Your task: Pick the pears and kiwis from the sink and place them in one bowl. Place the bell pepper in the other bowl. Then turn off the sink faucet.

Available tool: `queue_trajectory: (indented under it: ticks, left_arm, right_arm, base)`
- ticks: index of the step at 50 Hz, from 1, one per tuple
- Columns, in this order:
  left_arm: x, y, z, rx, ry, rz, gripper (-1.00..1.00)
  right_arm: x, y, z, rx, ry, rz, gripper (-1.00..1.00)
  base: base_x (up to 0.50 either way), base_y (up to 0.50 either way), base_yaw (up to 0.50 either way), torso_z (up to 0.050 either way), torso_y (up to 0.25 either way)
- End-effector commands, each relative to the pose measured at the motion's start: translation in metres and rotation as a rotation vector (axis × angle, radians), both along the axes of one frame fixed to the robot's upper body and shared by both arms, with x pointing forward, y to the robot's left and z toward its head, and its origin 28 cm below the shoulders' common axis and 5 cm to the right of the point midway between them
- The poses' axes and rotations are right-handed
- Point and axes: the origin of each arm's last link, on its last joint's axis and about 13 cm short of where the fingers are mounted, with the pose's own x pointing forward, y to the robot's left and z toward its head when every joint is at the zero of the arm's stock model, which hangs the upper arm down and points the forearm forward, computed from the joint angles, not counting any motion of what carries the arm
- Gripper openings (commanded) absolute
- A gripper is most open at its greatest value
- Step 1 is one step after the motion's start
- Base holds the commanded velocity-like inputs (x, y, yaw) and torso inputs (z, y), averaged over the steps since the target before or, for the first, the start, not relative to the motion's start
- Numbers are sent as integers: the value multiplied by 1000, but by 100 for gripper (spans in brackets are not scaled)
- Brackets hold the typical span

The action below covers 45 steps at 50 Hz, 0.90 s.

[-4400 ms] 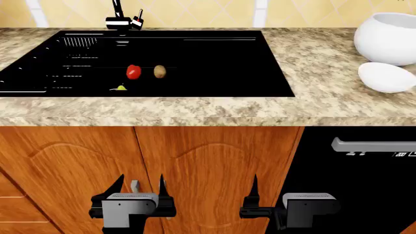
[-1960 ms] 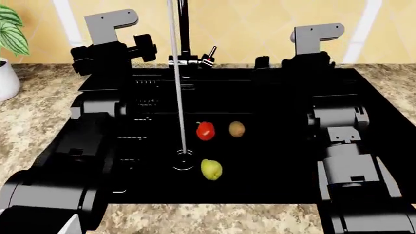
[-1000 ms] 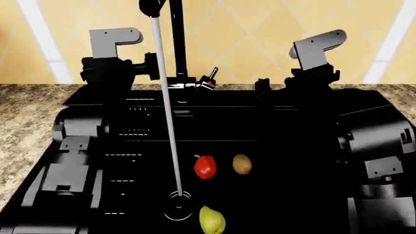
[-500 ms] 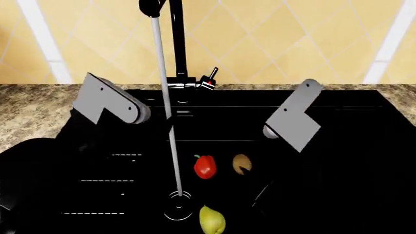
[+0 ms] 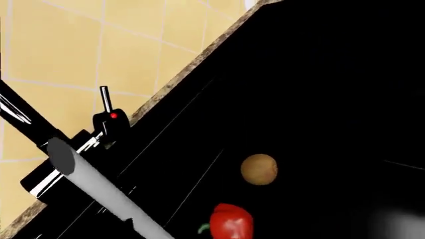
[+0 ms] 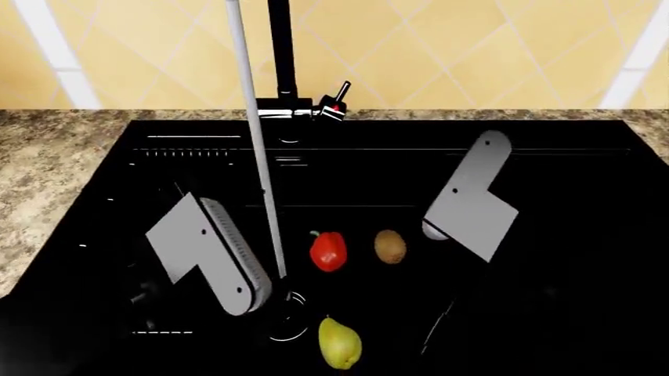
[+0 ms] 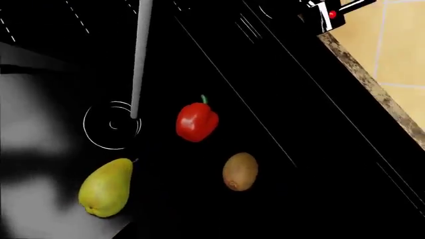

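Lowered into the sink (image 6: pixel 63 258), both end effectors' openings hidden, kiwi (image 6: pixel 390 246) between arms.

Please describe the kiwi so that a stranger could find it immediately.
Look inside the black sink, past the water stream falling to the drain. The kiwi lies beside the red bell pepper: a small, matte brown, egg-shaped fruit, unlike the yellow-green pear.
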Motion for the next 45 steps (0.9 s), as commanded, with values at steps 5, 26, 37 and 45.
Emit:
queue_trajectory:
  ticks: [5,26,37,45]
  left_arm:
    - [-11,-24,-6,151,-52,-239,100]
    - [11,-41,22,247,106,-453,100]
    - [26,-42,17,435,218,-489,100]
    - [47,-48,12,458,254,-474,100]
  right_arm:
    - [12,-8,24,79,-228,-136,100]
    - [13,-16,34,121,-345,-236,100]
    - [14,-17,30,132,-348,-237,100]
    - [15,-18,23,145,-340,-235,100]
  base:
    - [0,0,0,0,0]
    - [0,0,0,0,0]
    - [0,0,0,0,0]
    - [0,0,0,0,0]
